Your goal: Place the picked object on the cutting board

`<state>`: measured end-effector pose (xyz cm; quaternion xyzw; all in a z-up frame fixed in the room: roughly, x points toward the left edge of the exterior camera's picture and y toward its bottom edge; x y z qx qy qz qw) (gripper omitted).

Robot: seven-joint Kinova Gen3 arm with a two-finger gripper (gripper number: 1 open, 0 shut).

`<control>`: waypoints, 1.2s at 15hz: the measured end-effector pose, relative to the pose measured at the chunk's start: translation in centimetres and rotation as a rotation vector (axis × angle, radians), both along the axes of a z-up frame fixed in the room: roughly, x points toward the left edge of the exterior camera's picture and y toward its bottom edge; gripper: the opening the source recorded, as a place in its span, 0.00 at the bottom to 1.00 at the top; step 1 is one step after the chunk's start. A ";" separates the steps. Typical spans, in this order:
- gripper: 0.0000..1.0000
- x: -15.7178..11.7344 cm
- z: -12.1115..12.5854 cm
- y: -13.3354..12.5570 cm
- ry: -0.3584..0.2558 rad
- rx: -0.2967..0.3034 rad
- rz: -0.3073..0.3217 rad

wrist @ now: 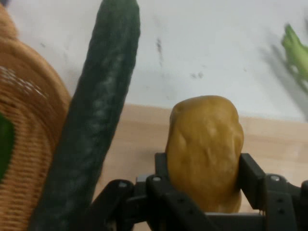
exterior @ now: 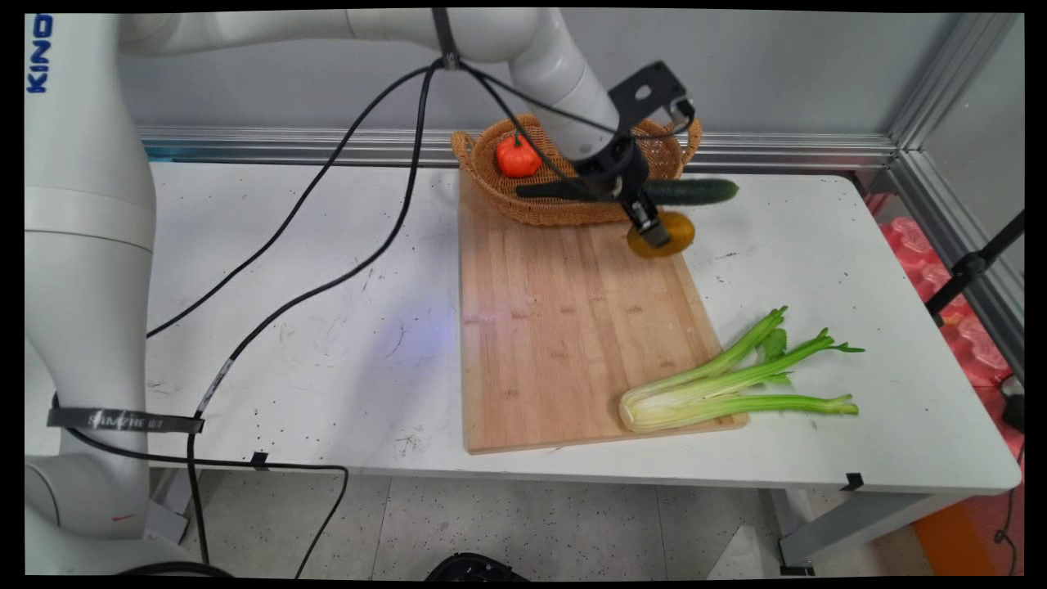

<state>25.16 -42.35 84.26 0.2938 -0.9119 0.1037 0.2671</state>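
My gripper (exterior: 654, 235) (wrist: 204, 173) is shut on a yellow-brown potato (exterior: 664, 236) (wrist: 204, 149), held just above the far right corner of the wooden cutting board (exterior: 564, 327) (wrist: 139, 139). A dark green cucumber (exterior: 691, 191) (wrist: 94, 125) lies right beside the potato, resting across the rim of a wicker basket (exterior: 564, 176) (wrist: 26, 144) and sticking out to the right. A red bell pepper (exterior: 519, 156) sits inside the basket.
A bunch of celery (exterior: 728, 380) (wrist: 296, 50) lies across the board's near right corner and onto the white table (exterior: 327, 327). Black cables hang from the arm over the table's left half. A metal rail runs along the wall behind.
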 end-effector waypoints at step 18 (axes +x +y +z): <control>0.00 -2.2 -4.7 5.5 0.026 0.046 -0.072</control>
